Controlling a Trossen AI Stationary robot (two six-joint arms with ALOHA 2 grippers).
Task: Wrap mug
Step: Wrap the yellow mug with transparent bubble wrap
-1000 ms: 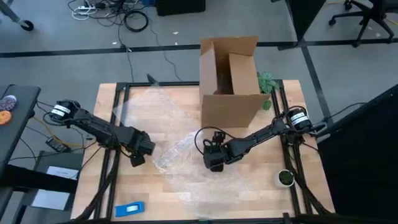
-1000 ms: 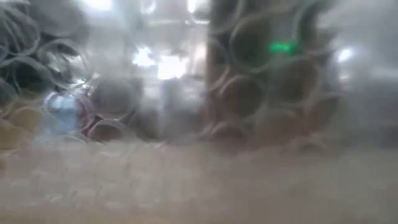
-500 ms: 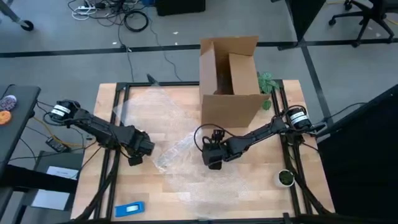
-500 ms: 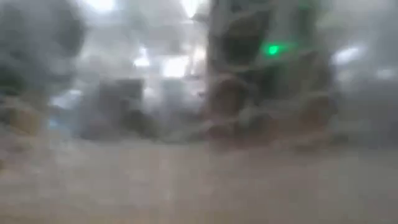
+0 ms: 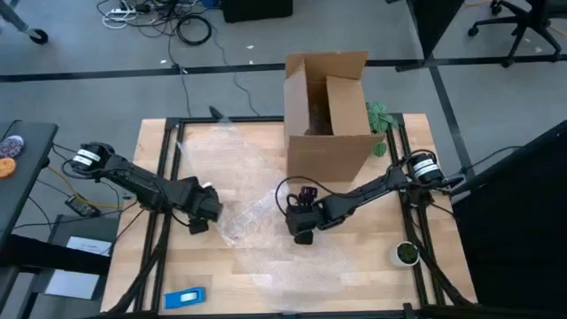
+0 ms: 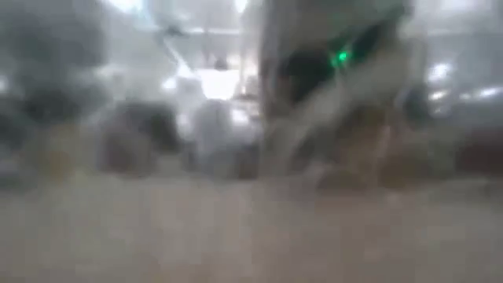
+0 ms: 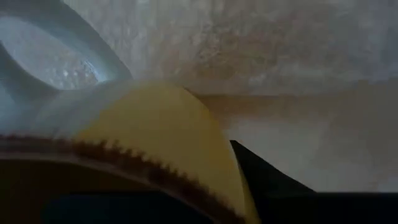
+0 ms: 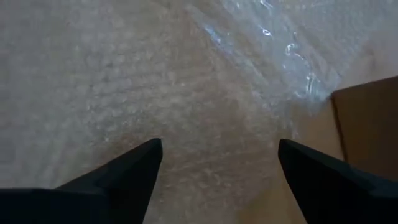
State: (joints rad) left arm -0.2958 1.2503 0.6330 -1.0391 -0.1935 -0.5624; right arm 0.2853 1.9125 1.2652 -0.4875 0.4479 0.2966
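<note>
Both arms are low over the wooden table point(image 5: 354, 266), meeting near its middle across a sheet of clear bubble wrap point(image 5: 257, 213) that spreads from the far-left part of the tabletop down toward the near edge.

Left gripper point(image 5: 202, 213): at the left edge of the crumpled ridge of wrap, fingers down at the plastic. Its wrist camera is filled by a rounded yellow-orange surface point(image 7: 155, 137) pressed right up against the lens, which is the mug. Whether this claw is parted or clamped, I cannot tell.

Right gripper point(image 5: 301, 223): on the right side of the same ridge, just in front of the cardboard box point(image 5: 328, 115). Its wrist view shows the two dark fingers point(image 8: 124, 171) spread wide apart with only bubble wrap and table between them; nothing held.

Mug: not visible as an orange object from above. It sits at the left gripper, above the wrap.

The low camera is covered by wrap and shows only blur, with a green light point(image 6: 340, 56).

Other items: the box stands open at the table's far edge. A small green round object with a white rim point(image 5: 407, 253) lies near the right edge. A blue object point(image 5: 185, 298) lies at the near-left edge.
</note>
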